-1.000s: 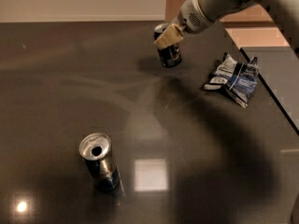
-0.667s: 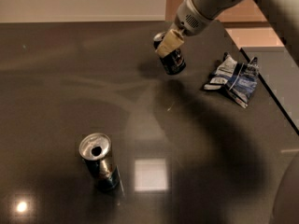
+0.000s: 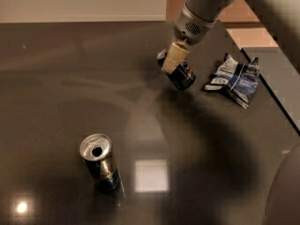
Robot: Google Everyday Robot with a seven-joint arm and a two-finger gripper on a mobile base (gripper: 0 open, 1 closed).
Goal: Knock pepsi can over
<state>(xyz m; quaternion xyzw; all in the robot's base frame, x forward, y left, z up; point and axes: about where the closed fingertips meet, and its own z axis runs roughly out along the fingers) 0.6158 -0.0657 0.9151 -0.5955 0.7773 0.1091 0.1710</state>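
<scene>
The pepsi can (image 3: 182, 75), dark navy with a bit of red and white showing, is held tilted in my gripper above the dark table (image 3: 61, 69), its base toward the lower right. My gripper (image 3: 172, 59) is right against the can's upper end, with a cream fingertip (image 3: 174, 57) pressed on it. The grey arm comes down from the top right.
A shiny silver can (image 3: 100, 161) with a blue lower band stands upright at the lower left. A blue-and-white foil snack bag (image 3: 234, 78) lies right of the pepsi can. The table's right edge (image 3: 276, 97) runs diagonally, with lower floor beyond.
The pepsi can stood nearly upright a second ago and is now tilted in my gripper, its top toward the upper left. My gripper has moved down and right with it.
</scene>
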